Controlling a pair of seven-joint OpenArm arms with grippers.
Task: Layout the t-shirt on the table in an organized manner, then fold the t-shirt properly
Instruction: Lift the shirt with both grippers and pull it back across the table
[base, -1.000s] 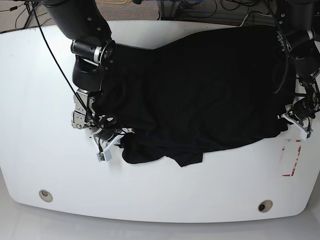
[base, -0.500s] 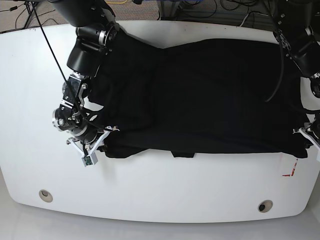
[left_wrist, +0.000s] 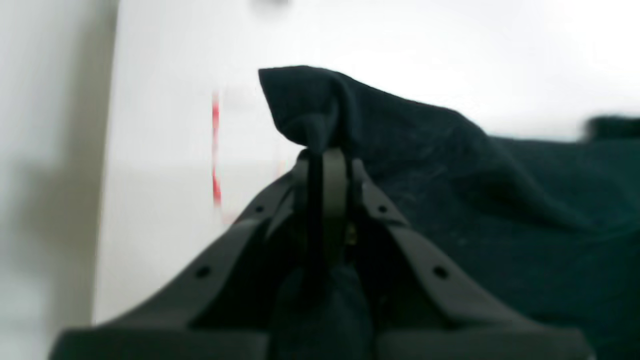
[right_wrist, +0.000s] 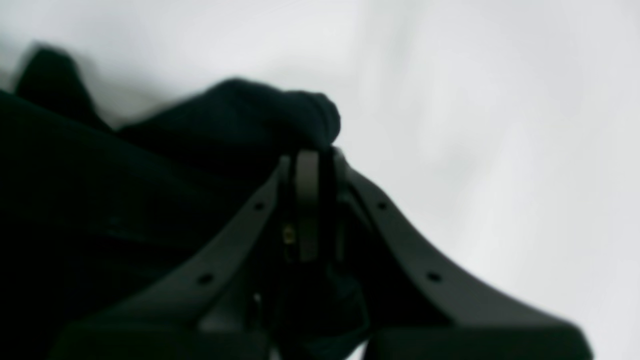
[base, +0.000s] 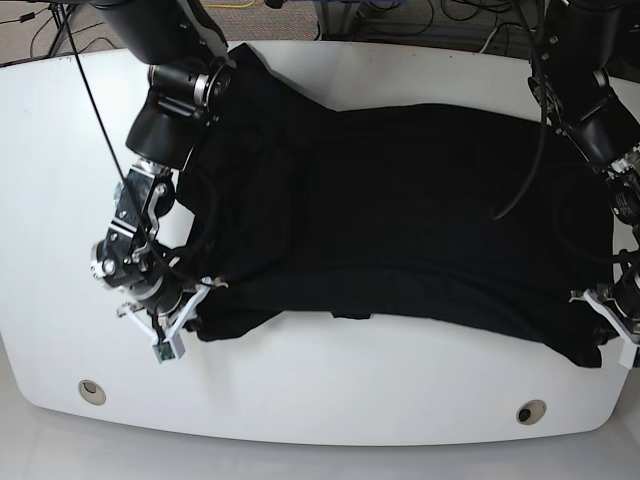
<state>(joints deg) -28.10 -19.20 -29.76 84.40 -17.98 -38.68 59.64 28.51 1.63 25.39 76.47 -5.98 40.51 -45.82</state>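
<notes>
a: where's the t-shirt (base: 400, 220) lying?
b: across the table (base: 60, 200), long axis left to right, near hem stretched between both arms.
a: jaws?
b: right gripper (base: 185, 318) pinches the near-left corner, left gripper (base: 600, 335) pinches the near-right corner; cloth runs inward from each.

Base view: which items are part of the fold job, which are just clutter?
Job:
t-shirt, black, spread out
table, white
left gripper, shut on a shirt corner
right gripper, shut on a shirt corner

Lying about:
cables behind the table
grommet holes
red tape mark
</notes>
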